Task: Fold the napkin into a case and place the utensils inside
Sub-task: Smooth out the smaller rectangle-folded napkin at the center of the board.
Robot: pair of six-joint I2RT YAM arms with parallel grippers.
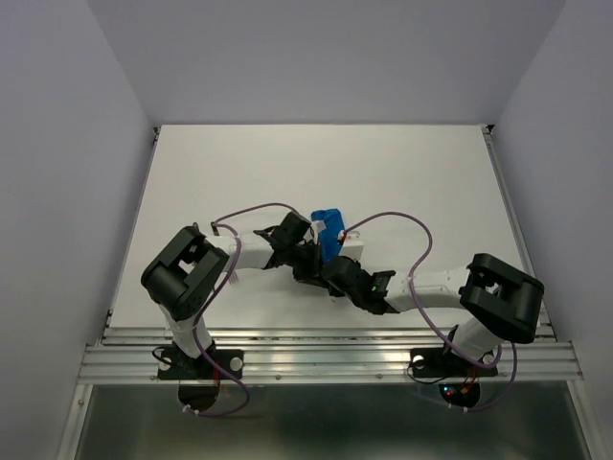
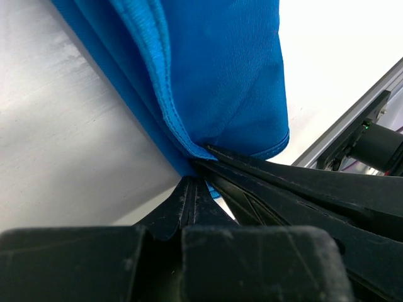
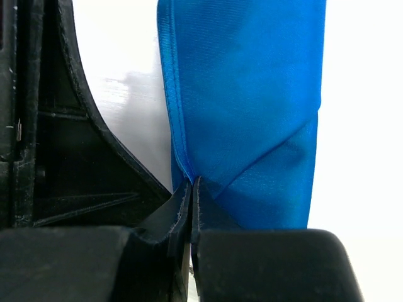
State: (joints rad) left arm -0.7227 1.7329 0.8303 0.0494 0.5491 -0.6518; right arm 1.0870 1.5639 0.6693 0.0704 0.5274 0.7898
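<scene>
The napkin (image 1: 329, 228) is folded into a narrow blue strip. Your left gripper (image 2: 191, 182) and right gripper (image 3: 191, 185) each pinch its end tightly, side by side.

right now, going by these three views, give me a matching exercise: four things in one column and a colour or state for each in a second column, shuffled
Things:
1. napkin
2. left gripper
3. table
4. rail

Descriptions:
a. white
b. shut on the napkin's edge
c. silver-grey metal, running along the near edge by the arm bases
d. bright blue, folded over

Pairs: 1-d, 2-b, 3-a, 4-c
</scene>
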